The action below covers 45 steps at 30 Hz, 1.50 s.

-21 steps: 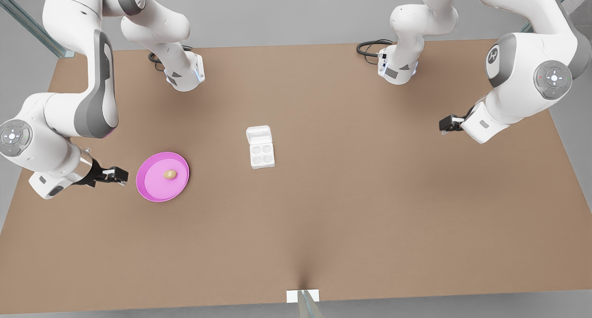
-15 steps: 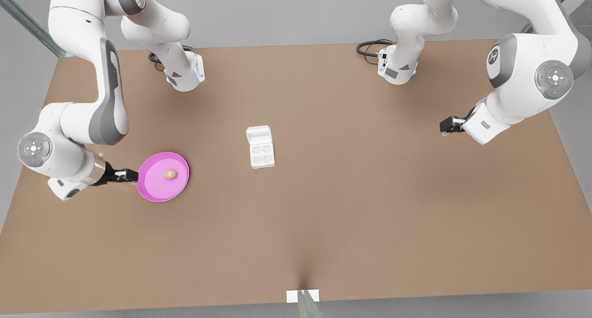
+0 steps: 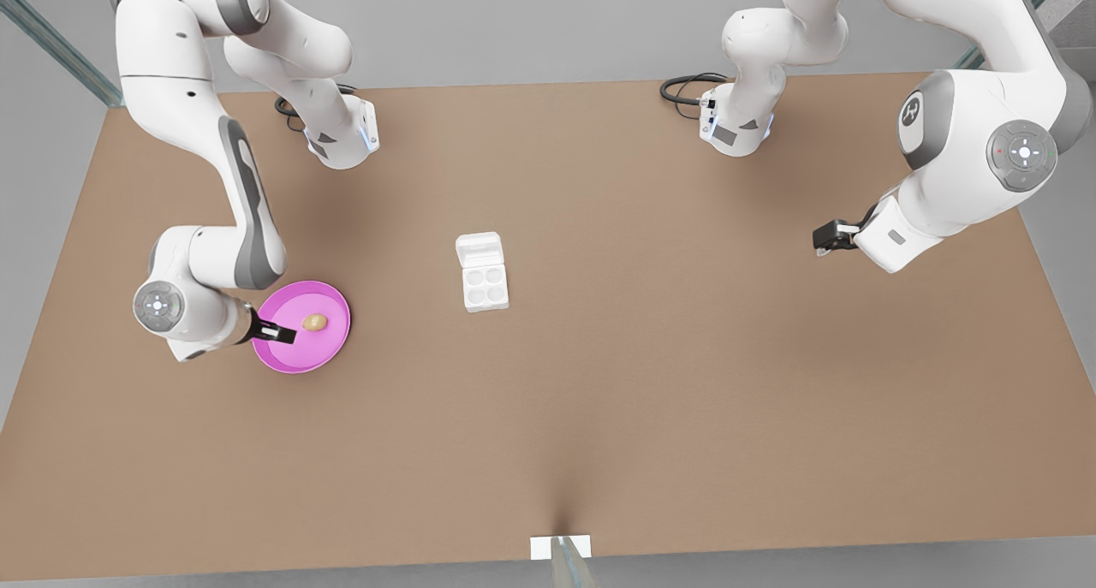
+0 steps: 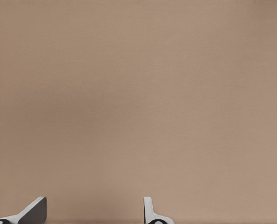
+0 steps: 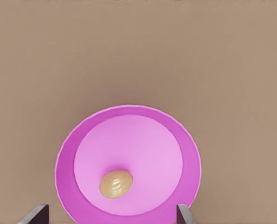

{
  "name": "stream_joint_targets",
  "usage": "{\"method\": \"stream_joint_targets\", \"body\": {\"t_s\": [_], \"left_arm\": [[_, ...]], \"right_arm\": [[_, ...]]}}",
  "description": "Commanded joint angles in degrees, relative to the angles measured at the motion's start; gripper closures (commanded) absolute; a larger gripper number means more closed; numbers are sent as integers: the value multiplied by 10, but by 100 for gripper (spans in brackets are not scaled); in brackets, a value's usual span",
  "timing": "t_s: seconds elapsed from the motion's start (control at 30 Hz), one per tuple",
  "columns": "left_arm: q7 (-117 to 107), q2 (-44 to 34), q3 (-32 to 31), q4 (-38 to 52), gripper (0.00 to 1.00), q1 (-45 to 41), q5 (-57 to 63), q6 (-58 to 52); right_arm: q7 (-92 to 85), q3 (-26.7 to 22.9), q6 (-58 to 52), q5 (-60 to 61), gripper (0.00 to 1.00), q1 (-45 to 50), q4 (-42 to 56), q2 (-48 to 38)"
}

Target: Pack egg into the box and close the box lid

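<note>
Right gripper (image 3: 282, 334) open over plate (image 3: 330, 353) beside egg (image 3: 315, 322), lining up pick; left gripper (image 3: 824, 239) open, waiting; box (image 3: 485, 287) lid (image 3: 479, 249) open to receive egg.

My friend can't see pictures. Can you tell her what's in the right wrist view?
A small tan egg lies on a round pink plate on a brown table. The right end effector hangs over the plate's near rim, its two fingertips spread wide apart, the egg between them but farther out.
</note>
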Motion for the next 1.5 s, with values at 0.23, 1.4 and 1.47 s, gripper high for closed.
{"method": "stream_joint_targets", "body": {"t_s": [0.23,1.4,1.47], "left_arm": [[-1,2,0,0,0,-1,0,0],[-2,11,0,0,0,-2,0,4],[-2,12,0,0,0,-1,0,4]], "right_arm": [[-1341,1,105,-1,0,4,-26,22],[-1456,35,289,23,0,-32,-188,48],[-1455,36,289,25,0,-32,-188,48]]}}
